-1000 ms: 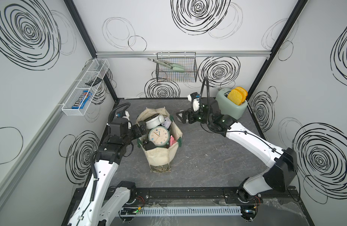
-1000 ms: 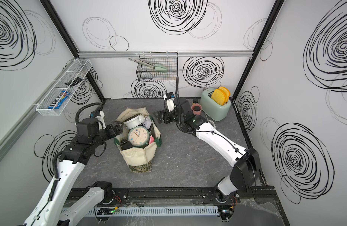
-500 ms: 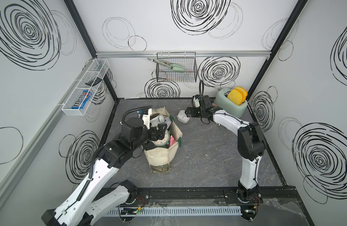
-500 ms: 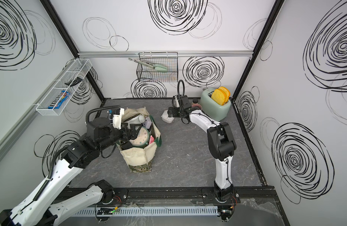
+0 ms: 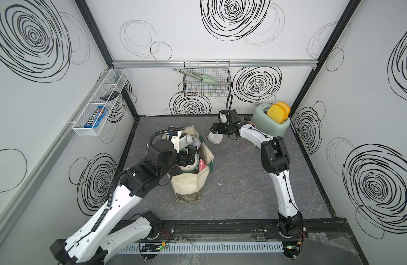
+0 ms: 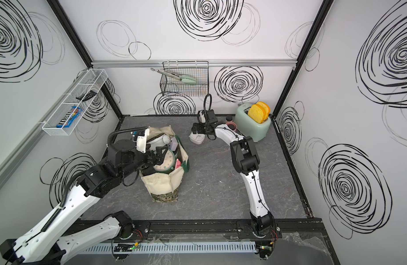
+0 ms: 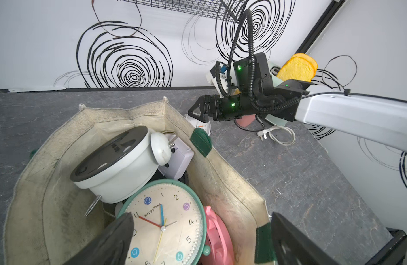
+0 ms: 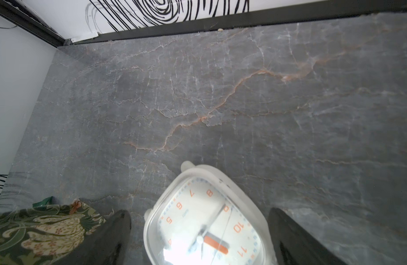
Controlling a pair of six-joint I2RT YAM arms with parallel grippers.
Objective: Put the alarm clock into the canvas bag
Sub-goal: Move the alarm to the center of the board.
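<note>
The cream canvas bag (image 5: 190, 183) (image 6: 161, 183) stands left of centre, its mouth open. It holds a teal round clock (image 7: 165, 224), a white bell clock (image 7: 160, 146), a pink item and a pale lavender box-shaped item. A white alarm clock (image 5: 213, 139) (image 6: 196, 138) (image 8: 204, 224) with orange numerals lies face up on the table to the right of the bag. My right gripper (image 5: 215, 128) (image 8: 199, 238) hangs open just over the alarm clock, a dark finger (image 8: 106, 238) on each side with gaps. My left gripper (image 5: 189, 156) (image 7: 197, 243) stands open above the teal clock in the bag's mouth.
A mint toaster (image 5: 272, 121) with yellow toast stands at the back right, its white cord (image 7: 280, 135) lying on the table. A pink cup (image 6: 231, 125) sits beside it. A wire basket (image 5: 207, 82) hangs on the back wall and a white rack (image 5: 99, 107) on the left wall.
Over the second, my left arm swung from beside the bag to over its mouth. My right arm folded back, leaving its gripper above the white alarm clock.
</note>
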